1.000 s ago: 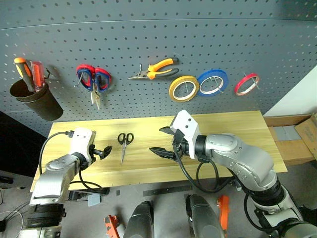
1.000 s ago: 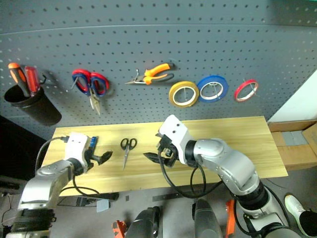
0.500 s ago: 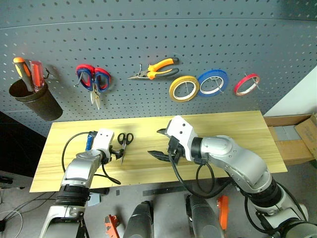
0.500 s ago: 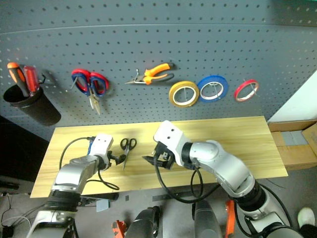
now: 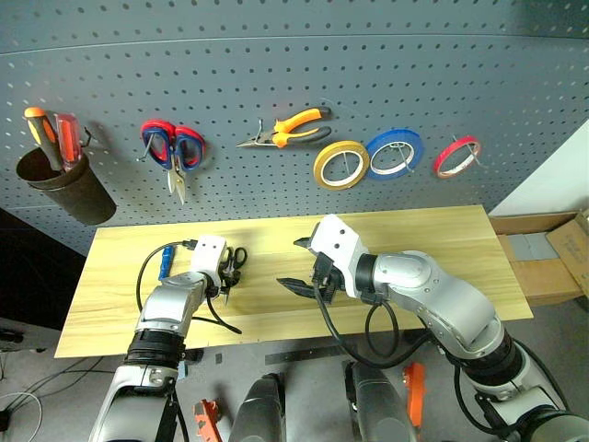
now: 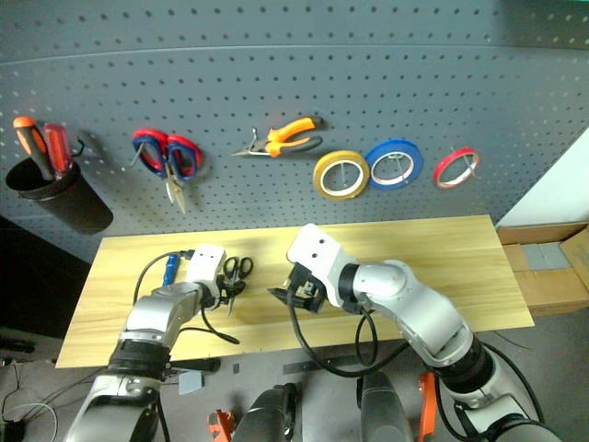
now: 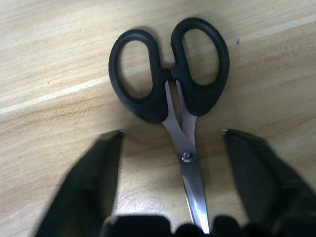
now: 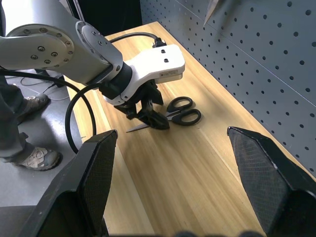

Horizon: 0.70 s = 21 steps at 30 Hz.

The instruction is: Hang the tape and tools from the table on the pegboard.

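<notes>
Black-handled scissors (image 7: 170,84) flat on table (image 5: 442,239), lower left of head view, blades shut. Left gripper (image 7: 170,148) straddling blades just below pivot, fingers apart, nothing gripped. Right gripper (image 5: 299,267) mid-frame, open, empty. Likely light, stiff, thin, slippery steel; better hold probably at pivot or handle loops.

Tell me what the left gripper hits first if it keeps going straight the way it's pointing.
Most likely the black-handled scissors: the left gripper straddles the blades, jaws open, a finger on each side. Just beneath lies the table, though the gap left is hard to judge.
</notes>
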### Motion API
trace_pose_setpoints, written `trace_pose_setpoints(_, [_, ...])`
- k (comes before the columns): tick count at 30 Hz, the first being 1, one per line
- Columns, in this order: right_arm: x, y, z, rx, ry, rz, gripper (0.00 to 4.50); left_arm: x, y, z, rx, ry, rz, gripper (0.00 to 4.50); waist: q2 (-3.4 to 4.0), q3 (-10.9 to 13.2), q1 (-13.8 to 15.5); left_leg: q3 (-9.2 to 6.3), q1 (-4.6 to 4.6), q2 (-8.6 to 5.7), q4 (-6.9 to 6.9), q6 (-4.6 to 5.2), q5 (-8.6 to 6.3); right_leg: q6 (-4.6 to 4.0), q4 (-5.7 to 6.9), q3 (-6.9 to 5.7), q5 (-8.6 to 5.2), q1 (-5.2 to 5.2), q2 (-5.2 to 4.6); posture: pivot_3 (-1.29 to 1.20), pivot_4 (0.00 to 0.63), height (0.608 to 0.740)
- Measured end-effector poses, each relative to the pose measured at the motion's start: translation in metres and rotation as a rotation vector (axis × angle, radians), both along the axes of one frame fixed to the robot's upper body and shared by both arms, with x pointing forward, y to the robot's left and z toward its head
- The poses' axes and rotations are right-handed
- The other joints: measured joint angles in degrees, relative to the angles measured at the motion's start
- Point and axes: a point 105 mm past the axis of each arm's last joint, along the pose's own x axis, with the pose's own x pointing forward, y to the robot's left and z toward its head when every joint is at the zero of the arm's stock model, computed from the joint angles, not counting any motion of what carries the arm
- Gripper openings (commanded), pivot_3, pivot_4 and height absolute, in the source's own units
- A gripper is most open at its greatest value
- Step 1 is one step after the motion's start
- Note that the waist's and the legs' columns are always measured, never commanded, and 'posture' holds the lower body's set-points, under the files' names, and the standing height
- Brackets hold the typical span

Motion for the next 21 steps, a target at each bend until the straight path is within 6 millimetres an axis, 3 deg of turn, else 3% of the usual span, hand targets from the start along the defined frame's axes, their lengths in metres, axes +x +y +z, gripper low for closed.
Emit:
trace_pose_setpoints(6, [0.001,-0.001,0.0,-0.003,-0.006,-0.006,3.66,-0.004,0.005,-0.003,-0.013,-0.01,0.013,0.16,0.0,0.0,-0.03,0.0,0.01,0.01,0.0,0.0,0.0,0.0,0.0,0.01,0.0,0.0,0.0,-0.09,0.279,0.74])
trace_pose_setpoints(15, [0.007,-0.011,0.0,-0.01,-0.011,-0.047,3.66,-0.026,0.021,-0.004,-0.049,-0.047,-0.003,0.15,-0.03,0.02,0.0,-0.01,-0.02,0.03,-0.02,-0.01,0.0,0.0,-0.03,0.0,0.0,-0.03,-0.01,-0.1,0.268,0.74])
trace_pose_setpoints(18, [0.01,-0.017,0.001,-0.014,-0.015,-0.064,3.66,-0.027,0.022,0.015,-0.06,-0.156,-0.034,0.15,-0.04,0.02,0.07,-0.02,-0.05,0.06,-0.02,-0.01,0.0,-0.01,-0.09,-0.01,0.0,-0.02,-0.02,-0.1,0.264,0.74])
trace_pose_setpoints(21, [0.011,-0.025,0.006,-0.003,-0.05,-0.069,3.66,-0.032,0.009,0.052,-0.101,-0.34,-0.127,0.15,-0.04,0.01,0.13,0.02,-0.07,0.17,-0.05,-0.02,0.0,-0.01,-0.21,0.01,0.01,-0.01,-0.07,-0.1,0.257,0.74])
